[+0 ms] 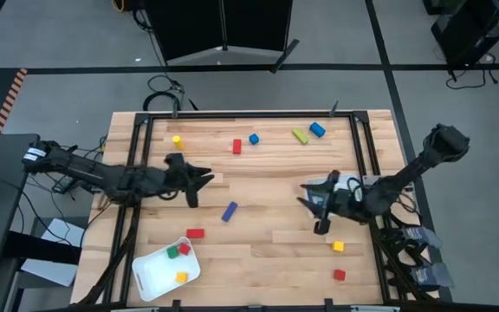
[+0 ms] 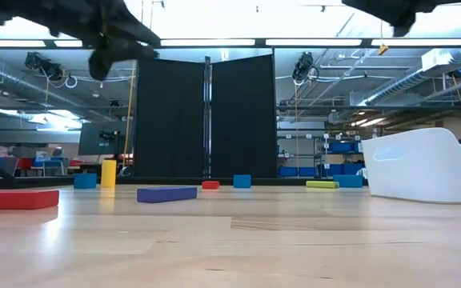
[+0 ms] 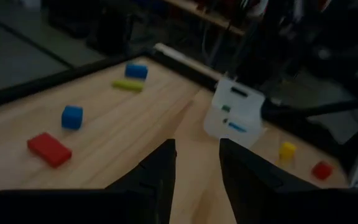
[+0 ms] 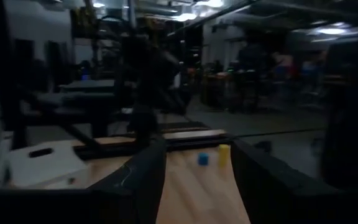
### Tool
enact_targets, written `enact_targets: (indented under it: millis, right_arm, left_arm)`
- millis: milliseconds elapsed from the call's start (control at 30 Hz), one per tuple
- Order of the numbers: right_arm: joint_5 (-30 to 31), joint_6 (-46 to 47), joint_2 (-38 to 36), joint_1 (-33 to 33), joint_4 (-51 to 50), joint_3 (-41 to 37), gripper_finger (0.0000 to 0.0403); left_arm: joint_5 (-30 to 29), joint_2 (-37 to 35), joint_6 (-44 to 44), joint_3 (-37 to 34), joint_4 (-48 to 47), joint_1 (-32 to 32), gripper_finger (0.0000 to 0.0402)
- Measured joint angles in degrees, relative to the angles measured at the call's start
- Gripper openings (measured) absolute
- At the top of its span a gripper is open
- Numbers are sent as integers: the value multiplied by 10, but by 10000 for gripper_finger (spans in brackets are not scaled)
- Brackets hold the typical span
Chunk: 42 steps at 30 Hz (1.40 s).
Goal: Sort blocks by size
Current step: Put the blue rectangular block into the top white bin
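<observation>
High view: the left gripper (image 1: 199, 182) hangs left of centre, fingers apart and empty; the right gripper (image 1: 317, 208) right of centre, also spread. A purple bar (image 1: 230, 211) lies between them; the white tray (image 1: 151, 271) at lower left holds small blocks.

Low view: the purple bar (image 2: 166, 194) lies centre-left.

Left wrist view: a red block (image 3: 49, 149) shows at left.

Right wrist view: dim; probably a yellow cylinder (image 4: 224, 155) at centre.

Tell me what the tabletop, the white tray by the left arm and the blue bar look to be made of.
Tabletop: wood, going by the pale planks with visible grain and seams, satin sheen in the low view. White tray: probably moulded plastic, with smooth, rounded walls and uniform white. Blue bar: solid matte colour with crisp edges; painted wood or plastic, cannot tell which.
</observation>
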Motion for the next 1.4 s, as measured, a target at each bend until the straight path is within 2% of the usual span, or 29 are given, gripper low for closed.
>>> enact_targets:
  millis: [100, 367, 600, 767, 933, 1133, 1400]
  right_arm:
    - [34, -30, -28, 18, 0, -10, 188]
    - [65, -85, -41, 31, -5, -14, 181]
    - [77, -106, -40, 31, -3, -14, 174]
    - [81, -132, -42, 31, -3, -14, 173]
    - [92, -137, -53, 31, -3, -14, 172]
    - [91, -141, -66, 23, -4, -14, 166]
    - [69, -149, -78, -9, -3, -14, 164]
  left_arm:
    - [37, 41, -8, 17, -1, 34, 133]
    - [89, 143, 2, 64, -1, 106, 133]
    - [163, 244, 2, 125, -94, 171, 133]
    - [175, 302, 36, 167, -126, 162, 133]
    - [173, 314, 63, 174, -95, 115, 133]
    - [118, 314, 49, 174, -73, 64, 133]
    - [98, 347, 31, 174, -73, 51, 133]
